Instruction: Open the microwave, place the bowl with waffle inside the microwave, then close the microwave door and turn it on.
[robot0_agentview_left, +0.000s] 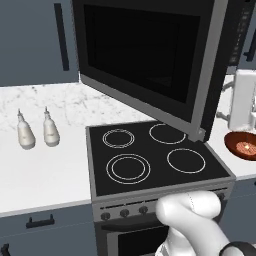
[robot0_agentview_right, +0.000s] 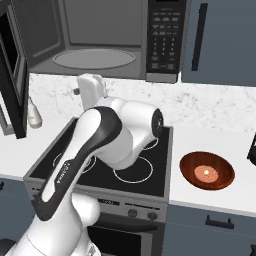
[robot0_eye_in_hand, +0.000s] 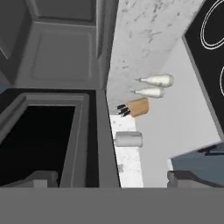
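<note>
Here, door stage looks done; next step judged: fetch the bowl.
Microwave (robot0_agentview_right: 100, 37): mounted above the stove, cavity exposed, turntable bare.
Microwave door (robot0_agentview_left: 145, 55): swung wide on its left hinge, hanging out over the stove's rear rings.
Tool (robot0_eye_in_hand: 111, 177): up by the door's edge, tips set wide apart, nothing between them; open.
Bowl (robot0_agentview_right: 207, 170): on the counter just right of the stove, upright.
Waffle (robot0_agentview_right: 206, 173): flat in the bowl's centre.
Technique: pull clear of the door, cross over the stove, grip the bowl rim, keep it level.
Obstacle: the open door, near the arm's path.
Stove (robot0_agentview_left: 155, 157): four rings, nothing on it.
Bottles (robot0_agentview_left: 36, 130): two, on the counter left of the stove, well apart from the bowl.
Knife block (robot0_eye_in_hand: 134, 107): beside the bottles, with a grey cylinder (robot0_eye_in_hand: 128, 139) nearby.
</note>
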